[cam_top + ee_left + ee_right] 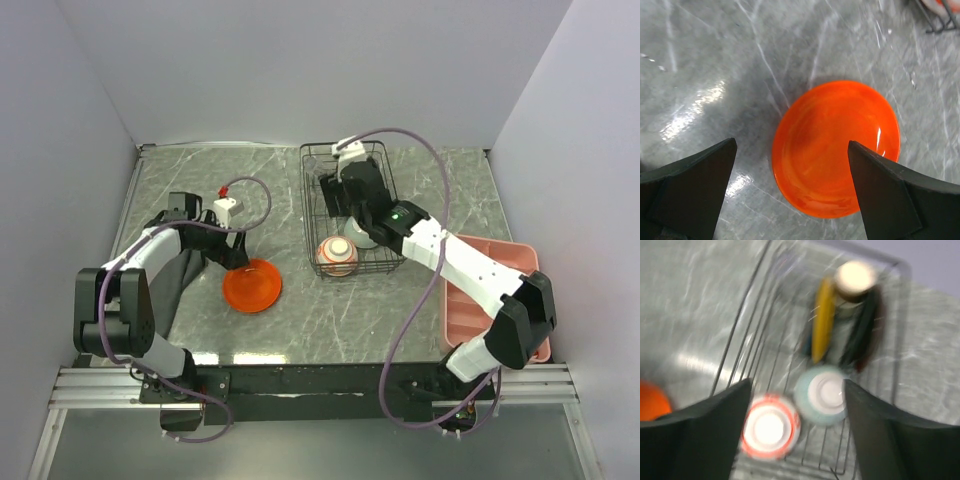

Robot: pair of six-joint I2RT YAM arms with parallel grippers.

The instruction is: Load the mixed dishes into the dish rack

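Observation:
A glossy orange-red dish [836, 147] lies on the table [251, 285]. My left gripper [792, 145] hovers above its far-left edge, open, nothing between its fingers. The dish rack [312, 215] holds a red-rimmed bowl with a white base [769, 426], upside down [337, 256], and next to it a mint-green bowl [822, 395], also upside down. At the rack's far end stand a yellow plate [822, 320], darker dishes [862, 325] and a tan cup [855, 275]. My right gripper [798, 382] hangs open above the two bowls [342, 195]. The right wrist view is blurred.
A pink compartment tray [490, 290] sits at the right, under my right arm. A dark cloth [185, 280] lies on the table under my left arm. Grey walls close in the table on the left, back and right.

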